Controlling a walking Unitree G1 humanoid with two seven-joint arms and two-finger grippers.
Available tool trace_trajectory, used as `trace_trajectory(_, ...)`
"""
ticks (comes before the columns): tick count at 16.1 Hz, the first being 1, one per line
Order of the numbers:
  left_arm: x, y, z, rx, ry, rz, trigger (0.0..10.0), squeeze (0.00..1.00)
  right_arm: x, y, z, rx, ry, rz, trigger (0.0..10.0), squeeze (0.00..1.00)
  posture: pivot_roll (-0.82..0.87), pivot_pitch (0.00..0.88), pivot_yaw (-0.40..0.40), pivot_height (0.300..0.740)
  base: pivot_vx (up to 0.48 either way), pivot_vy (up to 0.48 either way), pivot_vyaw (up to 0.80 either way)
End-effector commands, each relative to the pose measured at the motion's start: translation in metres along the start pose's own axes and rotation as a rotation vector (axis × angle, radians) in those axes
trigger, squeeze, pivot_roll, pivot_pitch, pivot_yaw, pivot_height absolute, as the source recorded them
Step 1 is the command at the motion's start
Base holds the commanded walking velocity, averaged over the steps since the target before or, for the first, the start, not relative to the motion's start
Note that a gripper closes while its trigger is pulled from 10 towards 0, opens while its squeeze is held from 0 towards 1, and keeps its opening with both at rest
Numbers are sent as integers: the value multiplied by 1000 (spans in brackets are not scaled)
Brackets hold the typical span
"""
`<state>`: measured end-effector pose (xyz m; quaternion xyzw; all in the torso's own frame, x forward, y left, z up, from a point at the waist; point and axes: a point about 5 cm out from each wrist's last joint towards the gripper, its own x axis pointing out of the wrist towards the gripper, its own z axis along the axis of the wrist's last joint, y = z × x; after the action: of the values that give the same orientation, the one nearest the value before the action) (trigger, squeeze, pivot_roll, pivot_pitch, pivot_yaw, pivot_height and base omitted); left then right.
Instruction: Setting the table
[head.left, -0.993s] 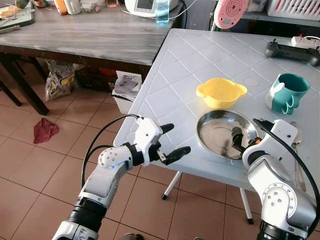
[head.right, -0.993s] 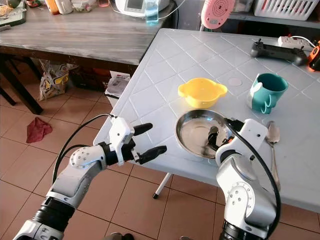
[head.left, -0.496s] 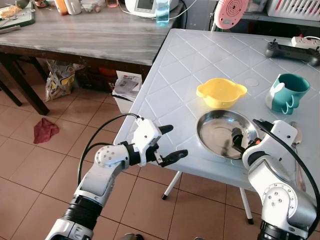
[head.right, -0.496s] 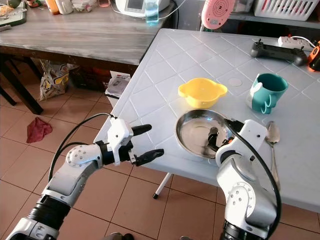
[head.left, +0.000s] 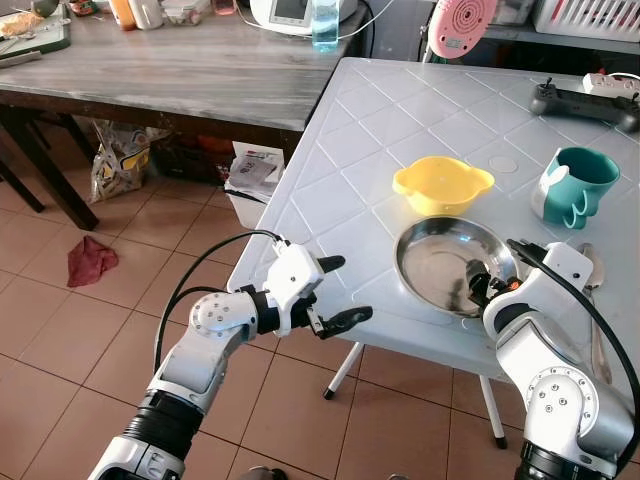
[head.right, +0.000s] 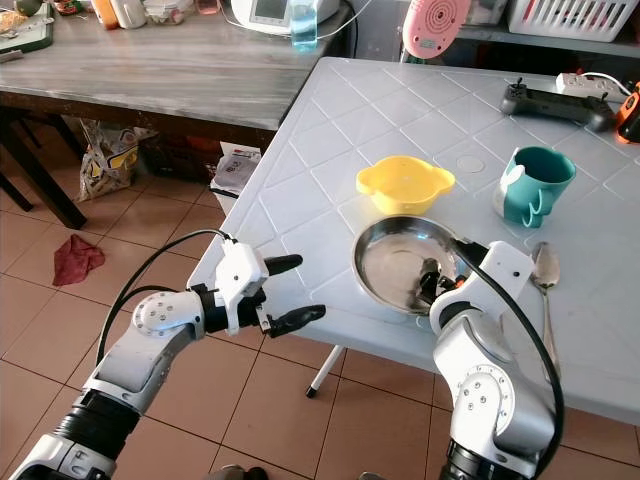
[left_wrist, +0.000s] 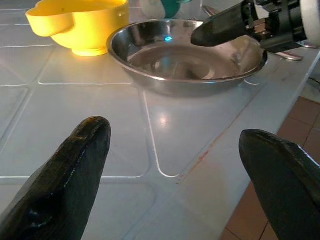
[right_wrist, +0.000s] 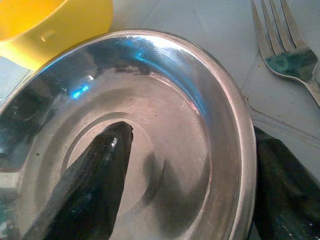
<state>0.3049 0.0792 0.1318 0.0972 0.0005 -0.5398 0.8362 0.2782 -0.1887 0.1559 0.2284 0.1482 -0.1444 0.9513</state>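
A steel plate (head.left: 437, 262) lies on the white table (head.left: 380, 120) near its front edge. Behind it sits a yellow bowl (head.left: 442, 183). A teal cup (head.left: 572, 185) stands to the right, with a spoon (head.right: 545, 265) and a fork (right_wrist: 280, 45) beside the plate. My right gripper (head.left: 492, 275) is open astride the plate's right rim, one finger (right_wrist: 95, 185) inside the dish and the other outside it. My left gripper (head.left: 352, 288) is open and holds nothing. It hovers at the table's front left edge, pointing at the plate (left_wrist: 185, 55).
A grey wooden table (head.left: 180, 70) with bottles and appliances stands at the back left. A black controller (head.left: 585, 98) lies at the white table's far right. A red cloth (head.left: 90, 262) and a bag of papers (head.left: 250, 180) are on the tiled floor.
My left gripper has sunk slightly and drawn back toward the table's edge. The right gripper stays at the plate's rim, and the plate looks nudged slightly to the right.
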Motion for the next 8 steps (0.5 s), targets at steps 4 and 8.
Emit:
trace_trajectory(4,1,-4,-1,19,10,-31,10000,0,2,-1,-1,26,22,-9,0,0,-9,145,30,714,0,0,0)
trace_trajectory(8,1,-4,-2,21,10,-38,10000,0,2,-3,-1,46,28,-17,0,0,-10,144,31,714,0,0,0)
